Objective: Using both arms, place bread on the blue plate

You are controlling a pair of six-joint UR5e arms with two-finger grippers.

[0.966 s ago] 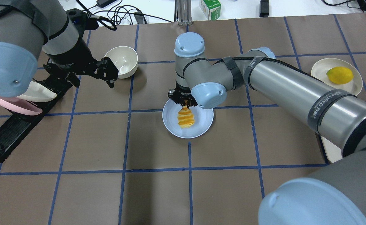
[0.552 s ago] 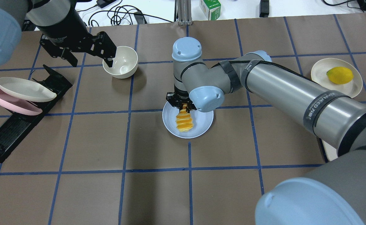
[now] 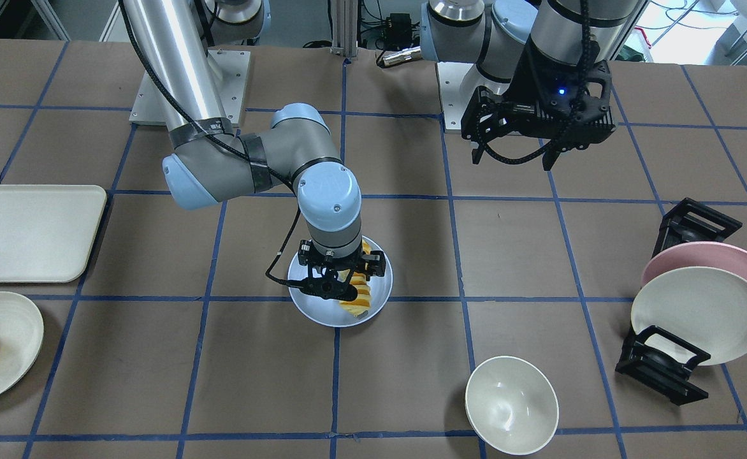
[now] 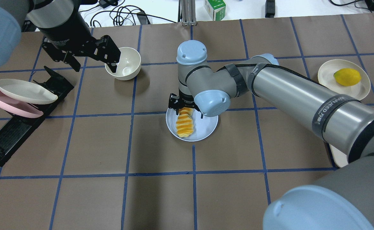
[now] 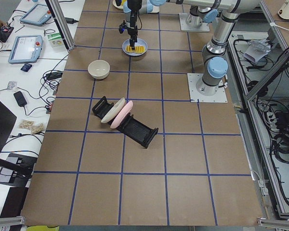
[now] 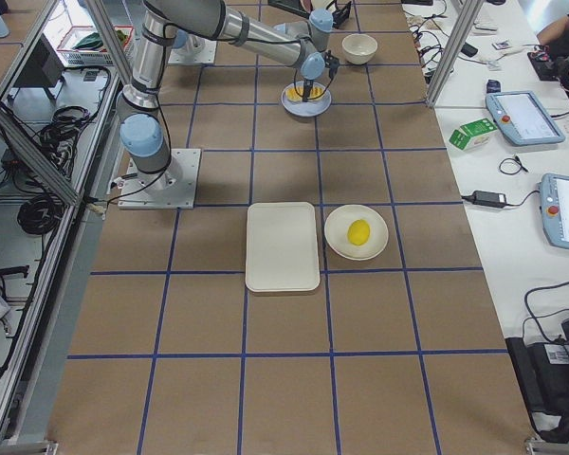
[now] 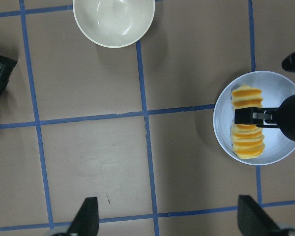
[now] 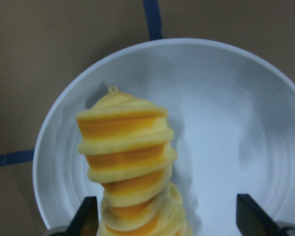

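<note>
The bread [image 4: 184, 124] lies flat on the blue plate [image 4: 206, 127], a little left of its middle. My right gripper [image 4: 187, 109] hangs just above the loaf's far end, open, its fingers either side of the bread without gripping it. The right wrist view shows the bread [image 8: 128, 162] resting in the plate [image 8: 226, 123] between wide-spread fingertips [image 8: 88, 216]. In the front view the right gripper [image 3: 338, 277] partly hides the bread [image 3: 357, 299]. My left gripper [image 4: 95, 65] is open and empty, high over the far left, beside a cream bowl [image 4: 124, 64].
A black rack [image 4: 18, 105] at the left holds a pink plate [image 4: 11, 103] and a cream plate [image 4: 26, 91]. A yellow fruit [image 4: 347, 76] lies on a cream plate at the far right. A cream tray [image 3: 29, 233] lies near the right arm's side.
My right gripper has opened and let go of the bread, which now lies flat on the blue plate. My left arm stayed at the far left, by the bowl.
</note>
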